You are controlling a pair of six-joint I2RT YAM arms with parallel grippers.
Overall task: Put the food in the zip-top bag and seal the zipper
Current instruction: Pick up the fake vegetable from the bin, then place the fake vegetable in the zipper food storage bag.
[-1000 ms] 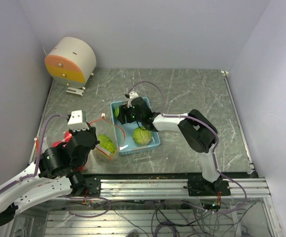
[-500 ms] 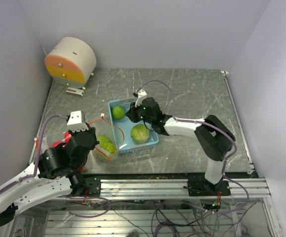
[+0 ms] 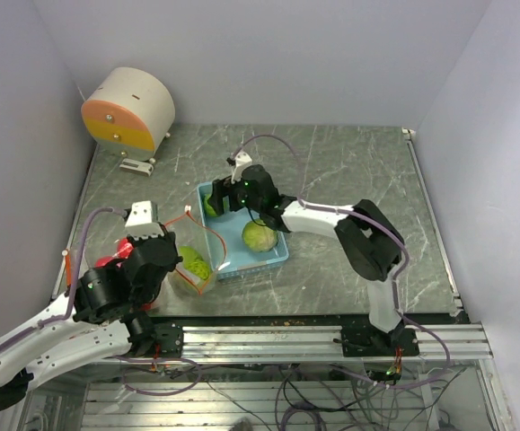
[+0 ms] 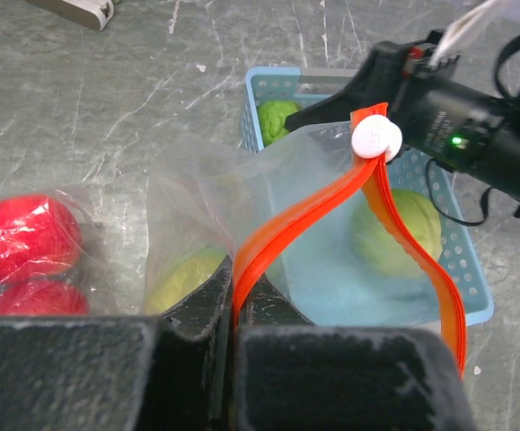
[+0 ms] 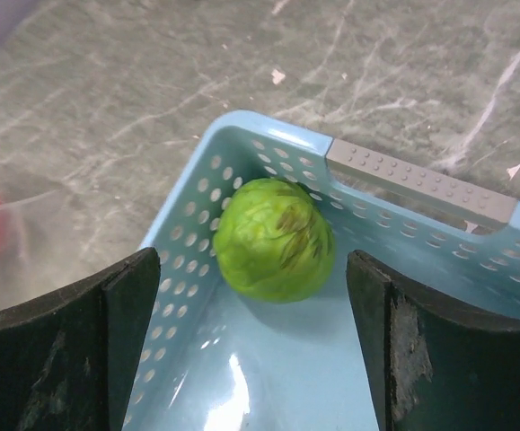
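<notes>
Bench (image 3: 358, 162): grey marble.
Right tool (image 5: 252, 269): apart, green fruit (image 5: 273, 238) between its fingers (image 5: 71, 341), inside basket (image 5: 268, 133).
Left tool (image 4: 233, 301): clamped on bag (image 4: 197, 189) zipper (image 4: 304, 214).
Advice: descend centred, close on fruit's middle, avoid basket wall.

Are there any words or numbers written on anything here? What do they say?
None: no words, numbers or labels can be read in any view.
The light blue basket is plain, with only holes in its walls.
The zip-top bag and its red-orange zipper carry no print.
The round cream-and-orange device shows only small dots, not letters.
</notes>
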